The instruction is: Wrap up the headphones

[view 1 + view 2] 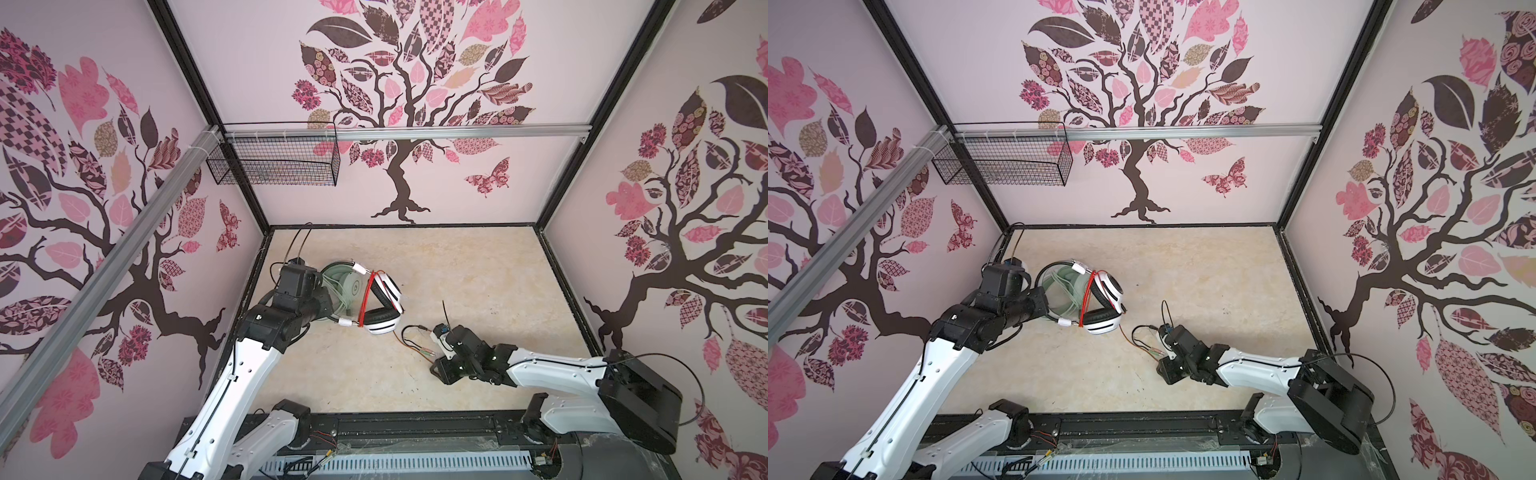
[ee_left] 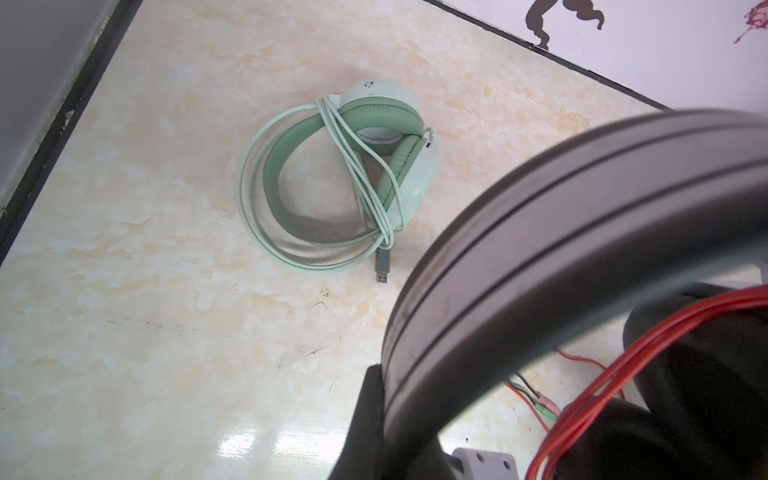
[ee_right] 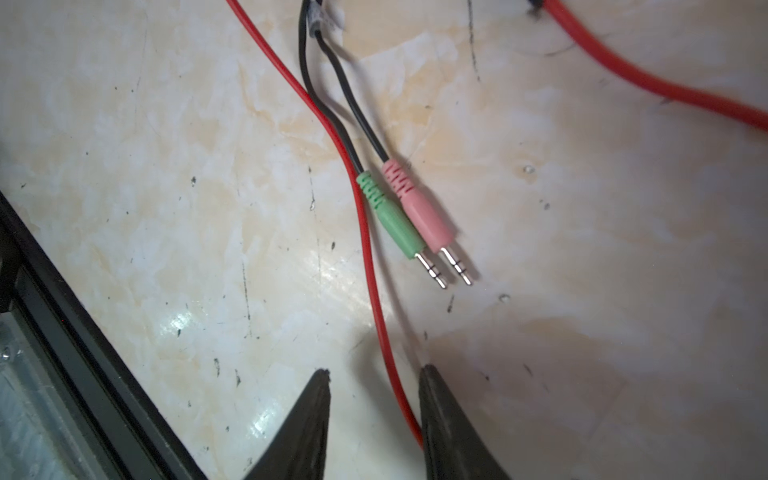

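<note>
headphones' red cable [image 3: 371, 274] between half-open right jaws; left jaws grip headband [image 2: 540, 232]

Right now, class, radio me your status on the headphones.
Left pincer shut on white-and-black headset. Right pincer open astride red cable, near plugs. Mint headset already wrapped. Nothing blocking.

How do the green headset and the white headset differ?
The green headset lies free on the table; the white headset is gripped at its headband by the left gripper. The green headset's pale cable is all coiled round it; the white headset's red cable partly trails loose. Both are wired over-ear sets.
</note>
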Action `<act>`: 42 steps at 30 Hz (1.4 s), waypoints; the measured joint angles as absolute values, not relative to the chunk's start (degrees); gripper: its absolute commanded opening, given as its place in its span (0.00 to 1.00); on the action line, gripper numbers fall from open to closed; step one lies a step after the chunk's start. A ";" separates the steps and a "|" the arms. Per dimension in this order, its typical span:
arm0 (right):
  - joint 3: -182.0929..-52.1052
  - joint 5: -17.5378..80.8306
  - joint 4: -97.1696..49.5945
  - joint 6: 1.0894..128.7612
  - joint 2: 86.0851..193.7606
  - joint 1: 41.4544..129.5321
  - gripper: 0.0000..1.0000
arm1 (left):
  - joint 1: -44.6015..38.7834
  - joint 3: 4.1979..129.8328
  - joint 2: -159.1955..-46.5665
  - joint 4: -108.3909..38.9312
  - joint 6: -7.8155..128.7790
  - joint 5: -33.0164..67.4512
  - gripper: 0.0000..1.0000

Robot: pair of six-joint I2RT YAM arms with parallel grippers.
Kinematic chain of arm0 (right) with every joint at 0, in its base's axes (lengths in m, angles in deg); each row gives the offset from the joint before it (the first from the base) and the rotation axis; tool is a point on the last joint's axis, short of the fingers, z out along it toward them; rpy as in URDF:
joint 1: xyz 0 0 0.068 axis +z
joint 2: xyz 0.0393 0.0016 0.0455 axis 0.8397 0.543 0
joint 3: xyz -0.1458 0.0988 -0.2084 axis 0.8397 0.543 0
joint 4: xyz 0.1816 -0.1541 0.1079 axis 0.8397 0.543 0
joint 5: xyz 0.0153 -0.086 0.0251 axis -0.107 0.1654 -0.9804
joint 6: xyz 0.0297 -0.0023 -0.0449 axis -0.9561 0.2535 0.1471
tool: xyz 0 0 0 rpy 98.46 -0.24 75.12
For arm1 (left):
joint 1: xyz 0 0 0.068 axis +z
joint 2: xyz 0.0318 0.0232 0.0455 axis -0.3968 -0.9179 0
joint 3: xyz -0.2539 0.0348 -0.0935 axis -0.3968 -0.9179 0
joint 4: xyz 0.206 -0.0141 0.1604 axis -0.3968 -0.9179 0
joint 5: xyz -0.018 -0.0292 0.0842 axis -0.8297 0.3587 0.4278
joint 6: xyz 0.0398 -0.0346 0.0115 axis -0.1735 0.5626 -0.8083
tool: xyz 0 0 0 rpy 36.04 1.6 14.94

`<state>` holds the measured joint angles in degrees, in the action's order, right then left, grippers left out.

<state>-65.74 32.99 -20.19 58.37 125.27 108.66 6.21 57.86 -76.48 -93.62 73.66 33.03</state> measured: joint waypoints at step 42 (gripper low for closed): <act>-73.63 43.94 -3.91 60.15 109.00 113.18 0.00 | 6.63 57.14 -79.28 -89.52 80.63 24.59 0.00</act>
